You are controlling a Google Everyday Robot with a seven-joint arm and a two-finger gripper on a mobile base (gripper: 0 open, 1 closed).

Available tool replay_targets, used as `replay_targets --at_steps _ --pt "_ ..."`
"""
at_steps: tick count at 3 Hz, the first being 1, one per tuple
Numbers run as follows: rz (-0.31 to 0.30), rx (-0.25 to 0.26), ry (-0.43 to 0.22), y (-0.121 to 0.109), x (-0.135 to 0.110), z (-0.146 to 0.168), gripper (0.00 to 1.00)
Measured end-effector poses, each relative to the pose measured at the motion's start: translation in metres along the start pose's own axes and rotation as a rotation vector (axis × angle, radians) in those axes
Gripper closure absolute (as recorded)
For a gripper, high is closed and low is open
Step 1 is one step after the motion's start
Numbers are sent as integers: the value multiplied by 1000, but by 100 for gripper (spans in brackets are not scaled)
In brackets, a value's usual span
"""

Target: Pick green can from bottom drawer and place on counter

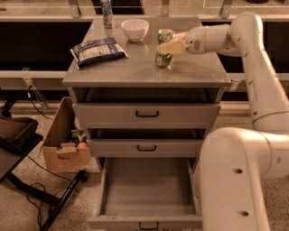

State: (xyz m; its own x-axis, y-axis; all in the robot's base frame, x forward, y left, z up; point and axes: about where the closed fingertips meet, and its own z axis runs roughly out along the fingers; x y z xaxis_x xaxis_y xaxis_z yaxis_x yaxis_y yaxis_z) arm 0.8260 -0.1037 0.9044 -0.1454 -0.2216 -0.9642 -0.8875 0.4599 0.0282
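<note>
The green can [164, 48] stands upright over the middle of the counter [140, 70], its base at or just above the surface. My gripper [168, 47] reaches in from the right and is shut on the can around its middle. The white arm [253, 72] arcs from the lower right up over the counter's right edge. The bottom drawer [146, 194] is pulled fully out and its grey floor is bare.
A white bowl [135, 29] and a slim blue-white can [107, 13] stand at the counter's back. A dark snack bag [98, 50] lies at the left. A cardboard box [63, 142] sits on the floor left of the cabinet. The two upper drawers are slightly open.
</note>
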Motion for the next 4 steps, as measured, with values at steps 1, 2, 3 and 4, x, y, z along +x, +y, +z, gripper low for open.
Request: replay_targets --at_steps 1,2,3,4 --pt "27 -18 23 -1 15 23 100" --pt "27 -18 23 -1 14 23 81" --pt "27 -18 23 -1 14 23 57" --pt "27 -18 23 -1 14 23 35"
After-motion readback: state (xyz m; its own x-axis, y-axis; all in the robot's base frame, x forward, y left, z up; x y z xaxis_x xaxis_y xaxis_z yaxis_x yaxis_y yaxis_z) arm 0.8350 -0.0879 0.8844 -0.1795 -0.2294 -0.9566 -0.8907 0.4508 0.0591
